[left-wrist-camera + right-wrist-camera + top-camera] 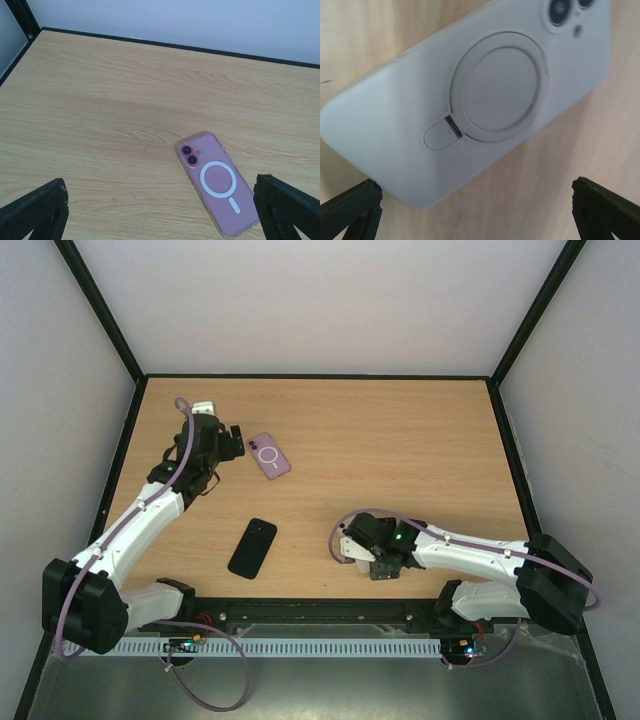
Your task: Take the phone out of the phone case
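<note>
A pink phone in a clear case [269, 455] lies back up on the wooden table, its white ring showing; in the left wrist view [217, 182] it sits just inside my right finger [287, 210]. My left gripper [232, 443] [160, 200] is open, empty and high, just left of it. A phone in a white case [470, 95] with a round ring stand lies back up under my right gripper [358, 548] [476, 200], which is open. The left fingertip [355, 207] is at the case's near corner. In the top view only the case's edge [347, 551] shows.
A black phone [252, 547] lies flat on the table near the front, between the two arms. A black frame borders the table [400, 440], with white walls behind and at the sides.
</note>
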Available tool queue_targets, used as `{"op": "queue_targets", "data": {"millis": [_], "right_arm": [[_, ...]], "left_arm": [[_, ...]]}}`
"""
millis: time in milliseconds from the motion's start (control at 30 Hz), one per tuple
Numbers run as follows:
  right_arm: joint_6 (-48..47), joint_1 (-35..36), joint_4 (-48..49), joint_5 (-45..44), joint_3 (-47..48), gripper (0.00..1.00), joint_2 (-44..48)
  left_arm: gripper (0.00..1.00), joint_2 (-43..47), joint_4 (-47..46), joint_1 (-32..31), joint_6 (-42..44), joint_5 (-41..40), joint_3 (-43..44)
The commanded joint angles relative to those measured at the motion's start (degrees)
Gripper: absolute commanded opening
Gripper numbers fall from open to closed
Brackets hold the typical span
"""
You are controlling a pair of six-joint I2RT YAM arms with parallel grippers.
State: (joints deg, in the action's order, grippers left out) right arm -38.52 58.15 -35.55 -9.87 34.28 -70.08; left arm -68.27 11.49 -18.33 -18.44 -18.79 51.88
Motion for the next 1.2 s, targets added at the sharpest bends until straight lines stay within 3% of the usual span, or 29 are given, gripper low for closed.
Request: {"op": "queue_targets", "data": {"millis": [0, 267, 400, 500, 567, 700, 900, 1167], "right_arm": [[0.4, -1.8, 11.6, -11.5, 1.0, 0.98, 1.7], [6.5, -19.6, 15.7, -2.6, 11.3, 0.97, -8.4], [13.4, -20.3, 7.1, 5.3, 18.9, 0.98, -10.5], [11.3, -19.9, -0.3, 18.2, 21.8, 0.97, -9.0], [9.6, -18.0, -1.8, 21.1, 20.4, 0.97, -7.0], [7.7, -9.7, -1.3, 13.5, 14.4, 0.97, -4.1], [8.2, 0.2, 0.2, 10.1, 9.1, 0.98, -4.4], [8.5, 3.5, 4.8, -3.2, 6.1, 0.98, -7.7]], "left_arm": [[1.0, 1.4, -0.9, 0.3, 0.2, 0.5, -0.3], [1.0, 2.2, -0.8, 0.3, 0.0, 1.3, -0.2], [1.0, 3.4, -0.9, 0.3, 0.0, 1.0, -0.9], [1.0, 4.2, -1.0, 0.2, -0.1, 0.6, -1.0], [1.0, 4.3, -1.1, 0.3, -0.1, 0.5, -1.0], [1.0, 4.0, -1.0, 0.3, -0.2, 0.8, -0.9], [1.0, 3.3, -1.0, 0.3, -0.2, 1.2, -0.7], [1.0, 2.6, -1.0, 0.3, -0.1, 0.9, -0.6]]}}
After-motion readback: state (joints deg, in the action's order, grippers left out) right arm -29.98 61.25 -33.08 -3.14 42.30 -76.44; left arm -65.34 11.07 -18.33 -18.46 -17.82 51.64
